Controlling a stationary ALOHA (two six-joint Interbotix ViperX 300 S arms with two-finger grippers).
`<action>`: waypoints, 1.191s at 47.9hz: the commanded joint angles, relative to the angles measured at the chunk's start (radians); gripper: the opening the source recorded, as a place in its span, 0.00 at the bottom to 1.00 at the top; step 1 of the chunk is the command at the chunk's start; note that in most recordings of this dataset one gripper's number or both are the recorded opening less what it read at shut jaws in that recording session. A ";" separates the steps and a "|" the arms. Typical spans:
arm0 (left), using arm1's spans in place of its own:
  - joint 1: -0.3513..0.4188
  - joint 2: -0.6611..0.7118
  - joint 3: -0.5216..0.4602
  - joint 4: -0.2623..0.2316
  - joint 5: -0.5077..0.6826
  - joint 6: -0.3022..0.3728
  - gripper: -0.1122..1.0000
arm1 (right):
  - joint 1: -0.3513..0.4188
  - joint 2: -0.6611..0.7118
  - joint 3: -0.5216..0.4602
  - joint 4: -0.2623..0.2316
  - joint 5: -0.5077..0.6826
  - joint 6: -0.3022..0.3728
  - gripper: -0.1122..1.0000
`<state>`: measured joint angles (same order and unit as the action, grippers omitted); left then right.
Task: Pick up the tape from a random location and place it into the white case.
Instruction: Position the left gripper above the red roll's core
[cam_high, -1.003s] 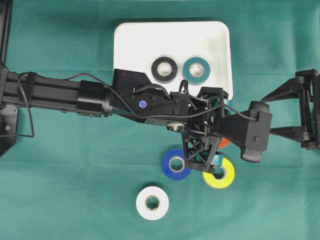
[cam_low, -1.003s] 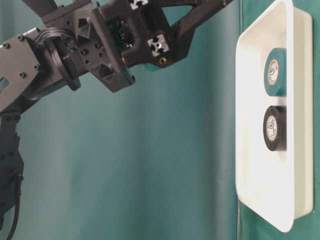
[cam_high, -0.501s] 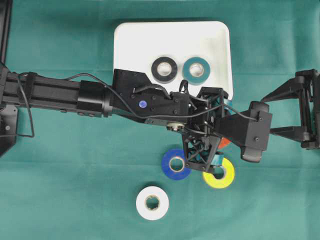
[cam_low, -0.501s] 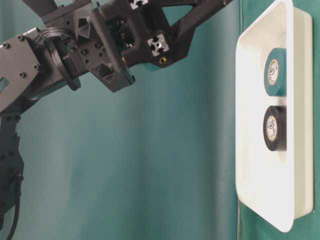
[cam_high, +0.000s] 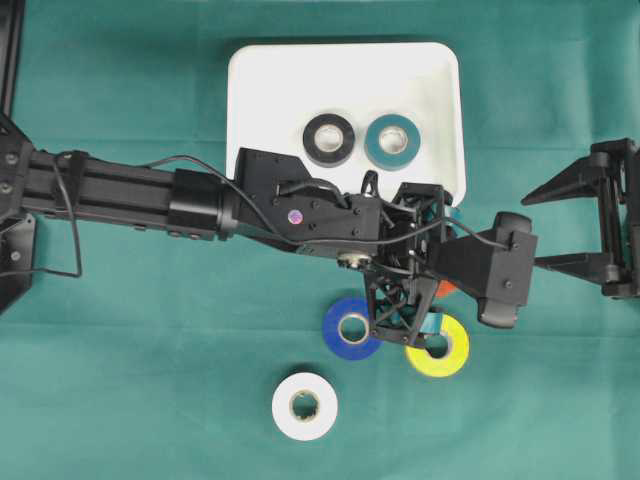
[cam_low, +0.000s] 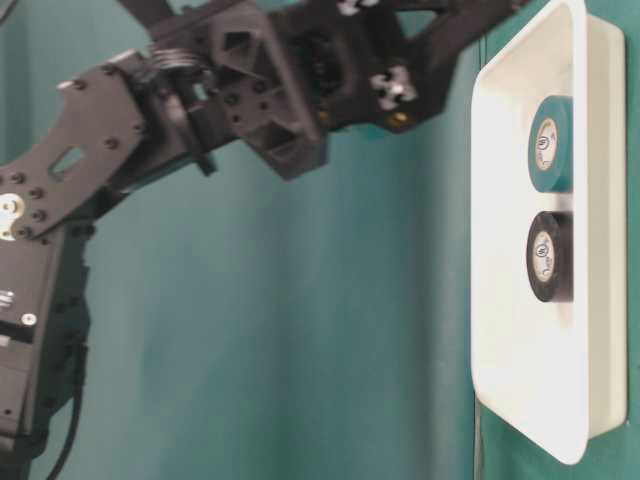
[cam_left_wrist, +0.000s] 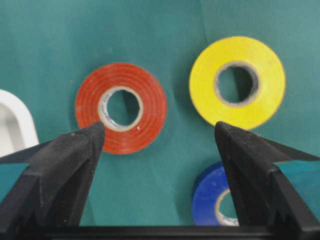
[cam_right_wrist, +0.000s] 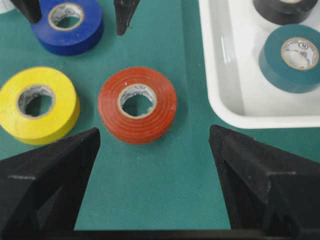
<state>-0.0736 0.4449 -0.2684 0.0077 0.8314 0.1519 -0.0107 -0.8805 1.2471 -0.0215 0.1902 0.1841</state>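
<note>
The left gripper hangs with jaws wide open above the red tape, which lies flat mid-tabletop just beside the white case. The right gripper, jaws open and holding nothing, sits by the right edge.
</note>
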 joint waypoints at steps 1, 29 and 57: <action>-0.002 -0.018 -0.005 0.002 -0.017 -0.002 0.86 | 0.002 0.006 -0.020 -0.002 -0.003 -0.002 0.86; 0.011 0.101 0.008 0.014 -0.064 0.003 0.86 | 0.002 0.006 -0.018 -0.003 -0.003 -0.002 0.86; 0.021 0.143 0.002 0.017 -0.074 0.044 0.86 | 0.002 0.009 -0.015 -0.003 -0.003 -0.002 0.86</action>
<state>-0.0537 0.6044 -0.2485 0.0215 0.7639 0.1963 -0.0107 -0.8790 1.2456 -0.0230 0.1917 0.1841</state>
